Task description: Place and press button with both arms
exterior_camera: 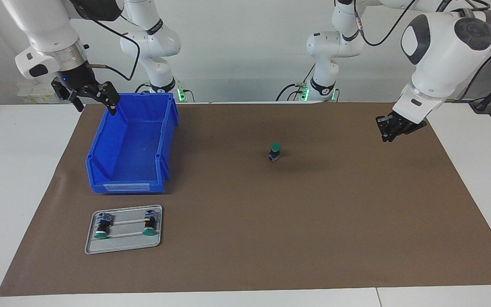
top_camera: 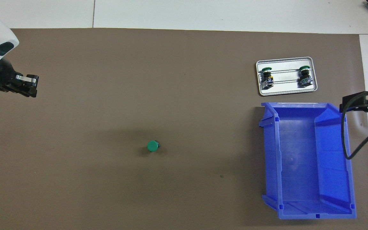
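The left hand (exterior_camera: 394,128) is hanging over the mat (exterior_camera: 271,238) at the left arm's end of the table, its fingers drawn nearly together and pinching nothing, while the right hand (exterior_camera: 92,96) is hovering with fingers spread wide above the rim of the blue bin (exterior_camera: 132,140) at the right arm's end. Nearer the robots, the button (exterior_camera: 275,152) is standing upright on the mat in the middle of the table, green cap up, well apart from both hands. So the placing looks done and the pressing seems to be the step in hand: the next move calls for one hand to come over the cap and push straight down, perhaps with the other steadying the body. Farthest out, two like buttons (exterior_camera: 102,225) are lying on the metal tray (exterior_camera: 122,249). Whether the cap is sitting depressed is too small to tell, and in the overhead view the right hand is cut off at the edge.
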`<state>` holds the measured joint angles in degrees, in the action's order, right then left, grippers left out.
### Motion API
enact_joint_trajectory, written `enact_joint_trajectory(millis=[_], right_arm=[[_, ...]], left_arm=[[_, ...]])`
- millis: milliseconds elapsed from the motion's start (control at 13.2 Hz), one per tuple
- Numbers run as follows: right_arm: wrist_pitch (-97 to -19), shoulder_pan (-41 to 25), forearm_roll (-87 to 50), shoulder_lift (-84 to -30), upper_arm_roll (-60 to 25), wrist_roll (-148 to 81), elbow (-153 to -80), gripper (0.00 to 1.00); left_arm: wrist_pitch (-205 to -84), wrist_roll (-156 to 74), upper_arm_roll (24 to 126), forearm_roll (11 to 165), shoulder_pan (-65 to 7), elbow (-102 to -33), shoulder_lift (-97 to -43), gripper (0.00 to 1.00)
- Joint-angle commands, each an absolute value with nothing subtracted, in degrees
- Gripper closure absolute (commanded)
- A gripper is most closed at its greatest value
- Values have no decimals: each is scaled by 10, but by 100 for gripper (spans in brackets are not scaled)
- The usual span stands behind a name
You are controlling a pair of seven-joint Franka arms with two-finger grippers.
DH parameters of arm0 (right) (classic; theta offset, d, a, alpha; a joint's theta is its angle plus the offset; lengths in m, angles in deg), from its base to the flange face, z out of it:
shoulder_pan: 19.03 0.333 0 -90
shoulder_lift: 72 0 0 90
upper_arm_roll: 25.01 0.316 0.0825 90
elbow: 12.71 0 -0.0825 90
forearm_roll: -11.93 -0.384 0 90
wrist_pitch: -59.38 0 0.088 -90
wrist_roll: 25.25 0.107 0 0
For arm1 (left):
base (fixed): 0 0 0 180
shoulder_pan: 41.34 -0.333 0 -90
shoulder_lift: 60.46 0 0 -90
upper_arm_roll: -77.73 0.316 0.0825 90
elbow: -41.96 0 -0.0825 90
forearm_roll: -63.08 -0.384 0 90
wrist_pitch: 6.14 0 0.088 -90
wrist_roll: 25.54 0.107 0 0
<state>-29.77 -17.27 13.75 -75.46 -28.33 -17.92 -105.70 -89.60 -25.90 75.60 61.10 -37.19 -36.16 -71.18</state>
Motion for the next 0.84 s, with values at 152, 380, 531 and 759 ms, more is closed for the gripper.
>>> enact_joint_trajectory(millis=[152,380,531,759], right_arm=[[-292,-178,134,-760,-280,-191,-1061,0],[-292,-178,134,-760,-280,-191,-1061,0],[-291,-178,134,-760,-280,-191,-1061,0],[-291,-178,134,-760,-280,-192,-1061,0]], left_arm=[[-815,-258,754,611,-369,-274,-724,67],[-921,-255,754,610,-369,-389,-672,0],[-946,-256,754,611,-369,-457,-638,0],[-972,-257,754,611,-369,-479,-629,0]])
